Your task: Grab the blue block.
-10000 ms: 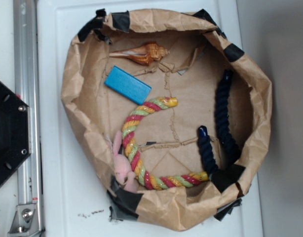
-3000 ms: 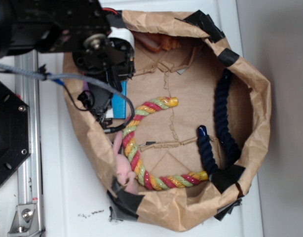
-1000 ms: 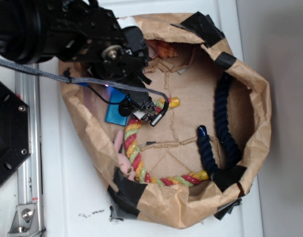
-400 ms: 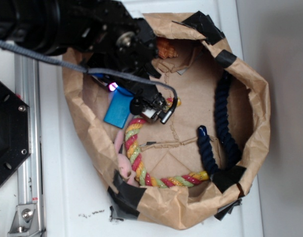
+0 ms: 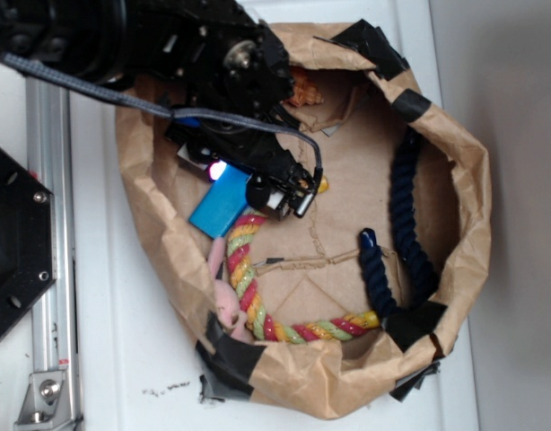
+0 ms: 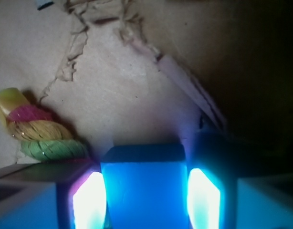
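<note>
My hand [image 6: 145,202] clamps the blue block [image 6: 145,191] between its fingers [image 6: 89,200], grasp apparently made; a lift comes next.

Bare paper floor [image 5: 347,193] mid-bag is open for passage. Multicolour rope [image 5: 242,274] crowds just beside the blue block [image 5: 220,199]; navy rope [image 5: 403,215] lines the right wall, crumpled bag rim [image 5: 477,193] walls all around.

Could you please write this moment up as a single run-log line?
phase: grasp | tool: shut on blue block, pads at both sides | block: one end over multicoloured rope | site: paper-lined bin
</note>
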